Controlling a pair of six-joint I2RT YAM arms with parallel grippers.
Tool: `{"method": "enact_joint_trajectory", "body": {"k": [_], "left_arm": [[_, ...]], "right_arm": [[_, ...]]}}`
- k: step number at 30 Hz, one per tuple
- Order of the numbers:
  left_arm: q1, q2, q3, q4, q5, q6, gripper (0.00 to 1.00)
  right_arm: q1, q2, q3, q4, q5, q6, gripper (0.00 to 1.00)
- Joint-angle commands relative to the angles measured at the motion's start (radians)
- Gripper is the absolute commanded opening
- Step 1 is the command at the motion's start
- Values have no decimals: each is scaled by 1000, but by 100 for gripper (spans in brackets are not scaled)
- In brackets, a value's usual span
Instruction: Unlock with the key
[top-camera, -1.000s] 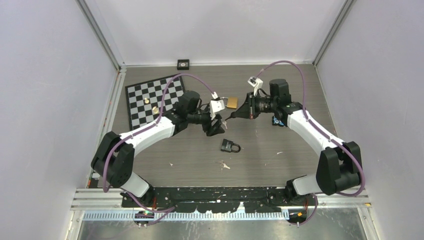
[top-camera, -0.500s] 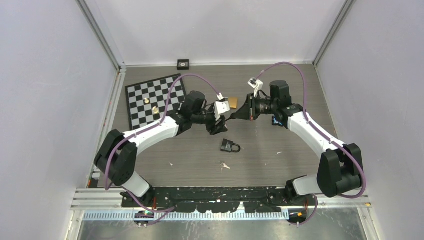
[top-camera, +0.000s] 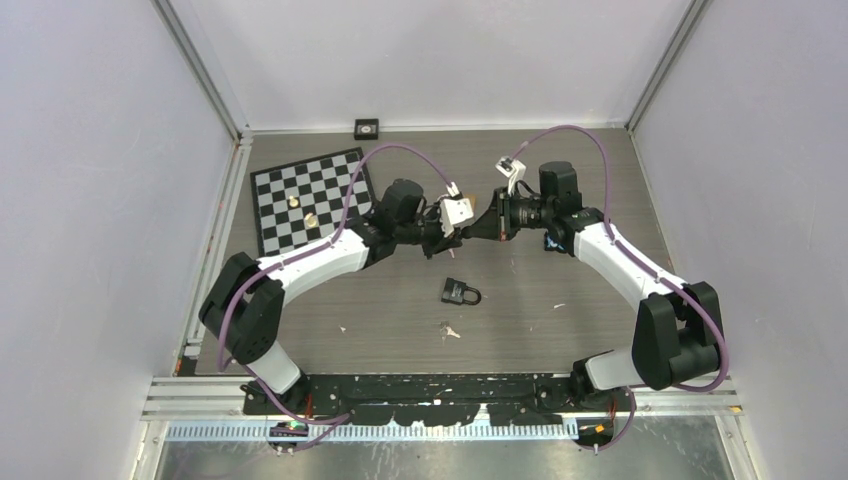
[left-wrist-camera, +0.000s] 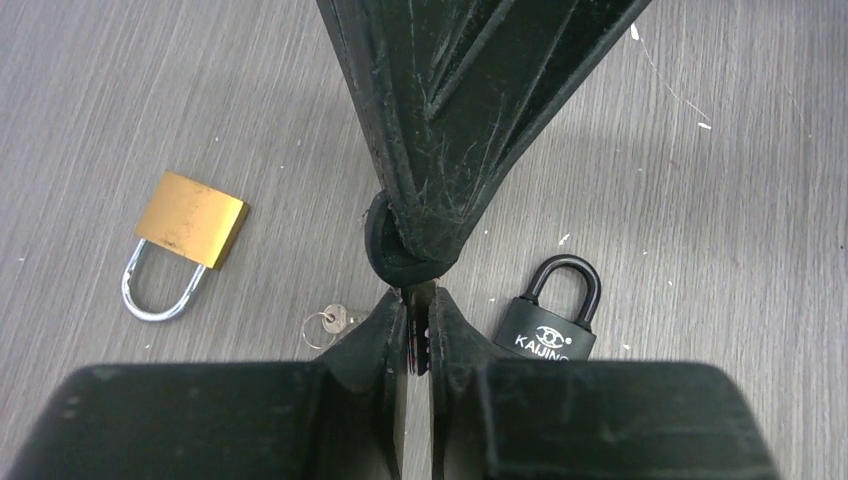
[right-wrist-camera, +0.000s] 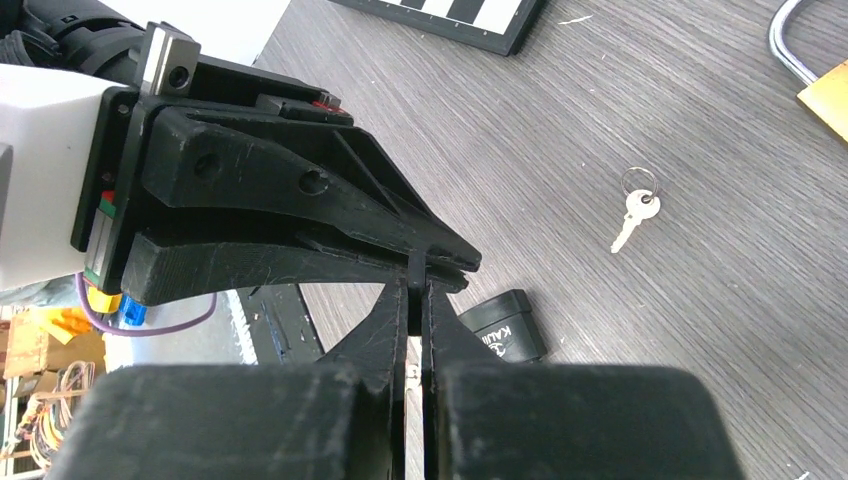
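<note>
A key with a black head (left-wrist-camera: 417, 338) hangs in the air between both grippers, which meet tip to tip above the table. My left gripper (left-wrist-camera: 418, 322) is shut on its blade. My right gripper (right-wrist-camera: 415, 300) is shut on its head end, its fingers (left-wrist-camera: 450, 120) coming from the opposite side. In the top view the left gripper (top-camera: 447, 237) and right gripper (top-camera: 470, 231) touch noses. A black padlock (top-camera: 460, 292) lies flat on the table just below them, shackle closed, also seen in the wrist views (left-wrist-camera: 548, 320) (right-wrist-camera: 505, 335).
A brass padlock (left-wrist-camera: 190, 220) lies on the table beyond the grippers. A small silver key on a ring (left-wrist-camera: 335, 320) lies loose near it. A checkerboard (top-camera: 305, 200) with two small brass pieces sits at the back left. A small black square object (top-camera: 367, 127) sits by the back wall.
My left arm has moved right toward the right gripper, and its fingers have closed on the key. The right arm has stayed put, holding the key.
</note>
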Motion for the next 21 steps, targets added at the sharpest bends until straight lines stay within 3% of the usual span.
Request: {"method": "enact_joint_trajectory", "body": {"k": [1, 4, 12, 21], "left_arm": [[-14, -3, 40, -3, -9, 35, 4], [-24, -8, 40, -31, -11, 55, 0], [-47, -21, 36, -71, -19, 104, 0], [-51, -21, 38, -70, -32, 103, 0]], "right_arm": [[1, -3, -5, 43, -23, 10, 0], [1, -1, -9, 52, -27, 17, 2], [1, 2, -13, 62, -35, 30, 22], [2, 9, -15, 67, -49, 33, 25]]}}
